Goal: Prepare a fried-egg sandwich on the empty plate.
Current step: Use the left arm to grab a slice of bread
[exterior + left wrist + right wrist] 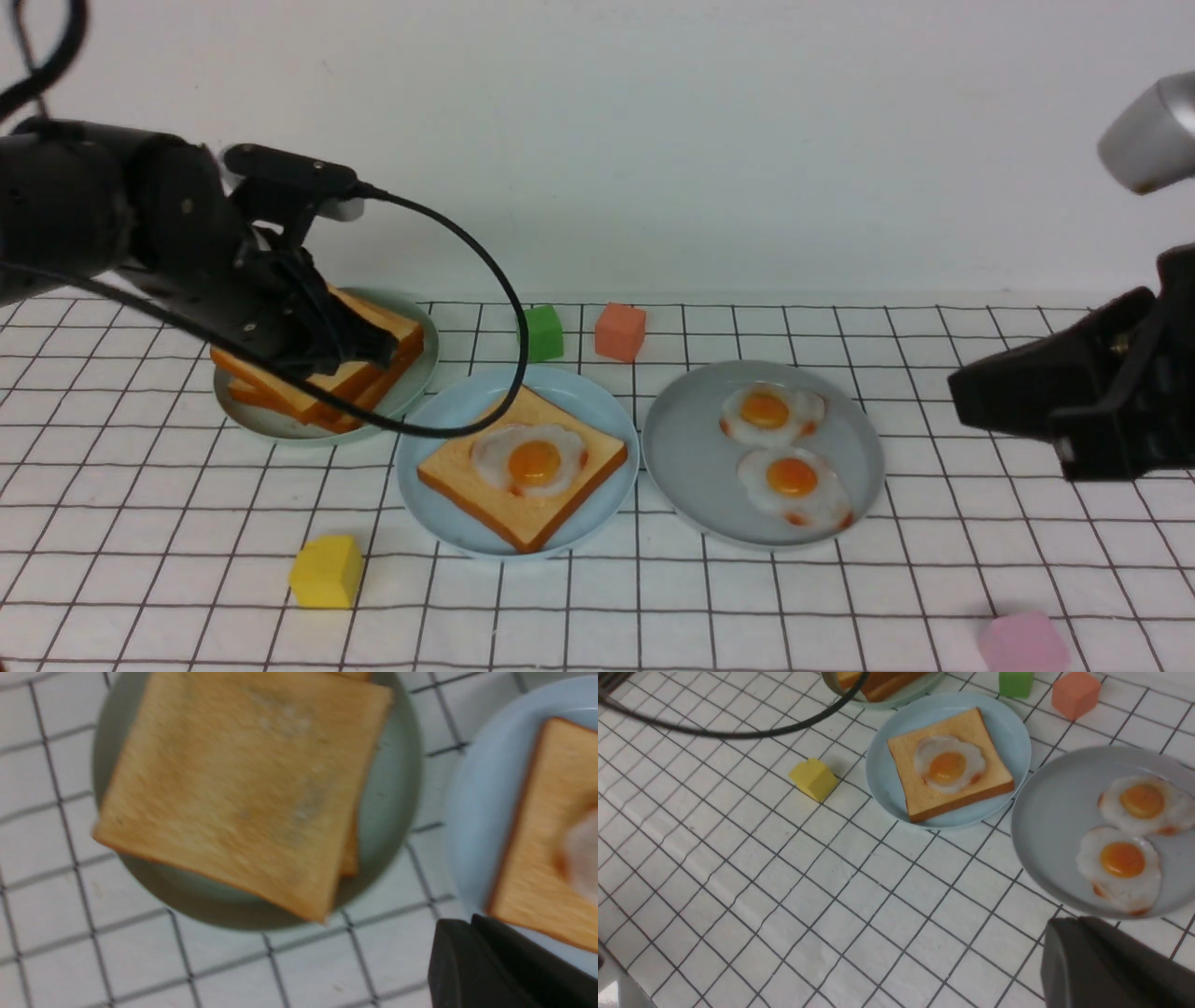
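The light blue plate [431, 420] in the middle holds one toast slice [485, 509] with a fried egg [529, 459] lying on top. A pile of plain toast [243, 788] rests on the pale green plate [387, 812] at the back left. My left gripper [381, 353] hangs shut and empty just above that pile's right side; its fingers [472, 921] press together. My right gripper [960, 387] is shut and empty, off to the right of the grey plate [686, 457]. In the right wrist view the right gripper [1071, 920] sits near that plate's rim.
Two more fried eggs [770, 413] [794, 481] lie on the grey plate. A green block [543, 331] and an orange block [620, 330] stand behind the plates. A yellow block [327, 571] and a pink block [1022, 644] are near the front. The left arm's cable [509, 289] loops over the blue plate.
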Controlling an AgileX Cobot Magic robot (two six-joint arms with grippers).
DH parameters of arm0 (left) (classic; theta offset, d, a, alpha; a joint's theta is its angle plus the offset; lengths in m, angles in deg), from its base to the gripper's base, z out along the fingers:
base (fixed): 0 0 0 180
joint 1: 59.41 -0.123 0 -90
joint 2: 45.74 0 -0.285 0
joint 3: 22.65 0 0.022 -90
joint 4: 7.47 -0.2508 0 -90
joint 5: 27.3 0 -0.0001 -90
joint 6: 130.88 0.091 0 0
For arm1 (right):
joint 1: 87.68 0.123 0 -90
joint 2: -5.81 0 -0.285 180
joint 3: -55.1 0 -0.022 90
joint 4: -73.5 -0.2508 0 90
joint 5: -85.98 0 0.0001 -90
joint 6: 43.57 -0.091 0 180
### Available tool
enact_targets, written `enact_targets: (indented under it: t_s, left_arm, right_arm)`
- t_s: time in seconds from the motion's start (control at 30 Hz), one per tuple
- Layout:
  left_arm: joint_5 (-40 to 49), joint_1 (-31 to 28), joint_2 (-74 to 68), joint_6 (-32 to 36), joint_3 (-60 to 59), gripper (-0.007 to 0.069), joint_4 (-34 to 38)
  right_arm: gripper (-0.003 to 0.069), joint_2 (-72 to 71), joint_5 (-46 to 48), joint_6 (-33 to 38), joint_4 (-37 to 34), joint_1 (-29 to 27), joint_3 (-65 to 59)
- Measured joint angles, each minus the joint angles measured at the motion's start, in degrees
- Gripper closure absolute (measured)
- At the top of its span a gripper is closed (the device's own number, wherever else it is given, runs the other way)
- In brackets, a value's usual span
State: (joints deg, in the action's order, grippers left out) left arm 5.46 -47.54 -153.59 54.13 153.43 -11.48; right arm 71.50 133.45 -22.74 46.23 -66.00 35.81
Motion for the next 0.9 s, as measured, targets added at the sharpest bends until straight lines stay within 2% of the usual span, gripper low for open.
enact_targets:
  t_s: [0.03,0.1,0.13,0.17,0.2,0.3,0.37,0.57,0.77,0.9]
  left_arm:
    - [0.0,0.0,-0.2,0.0,0.4,0.0533,-0.4]
    - [0.0,-0.1,-3.6,0.0,3.1,0.0426,-2.4]
    - [0.0,-0.1,-3.8,0.0,3.3,0.0426,-2.5]
    - [0.0,-0.1,-5.6,0.0,5.1,0.0355,-3.3]
    - [-0.1,-0.1,-6.4,0.0,5.8,0.0326,-3.7]
    - [-0.4,-0.1,-9.2,0.1,7.9,0.0256,-5.0]
    - [-1.1,-0.1,-11.3,0.2,8.8,0.0234,-6.5]
    - [-6.7,-0.1,-15.6,0.2,9.2,0.0229,-10.6]
    - [-8.1,-0.1,-17.6,0.2,9.5,0.0242,-11.9]
    - [-8.2,-0.1,-18.1,0.2,9.8,0.0279,-12.1]
  right_arm:
    - [0.0624,0.0,-0.1,0.0,0.0,0.0,0.0]
    - [0.0624,0.0,-0.1,0.1,0.0,0.0,-0.7]
    - [0.0624,0.0,-0.1,0.1,0.0,0.0,-0.8]
    - [0.0624,0.0,-0.1,0.1,0.0,0.0,-1.1]
    - [0.0624,0.0,0.1,0.1,0.0,0.0,-1.2]
    - [0.0620,0.0,1.0,0.2,0.0,0.0,-1.2]
    - [0.0618,0.0,1.9,0.2,0.0,0.0,-1.2]
    - [0.0611,0.0,3.6,0.1,-1.1,0.0,-1.2]
    - [0.0605,0.0,4.2,-1.0,-2.4,0.0,-1.2]
    - [0.0601,0.0,4.7,-1.1,-2.5,0.0,-1.2]
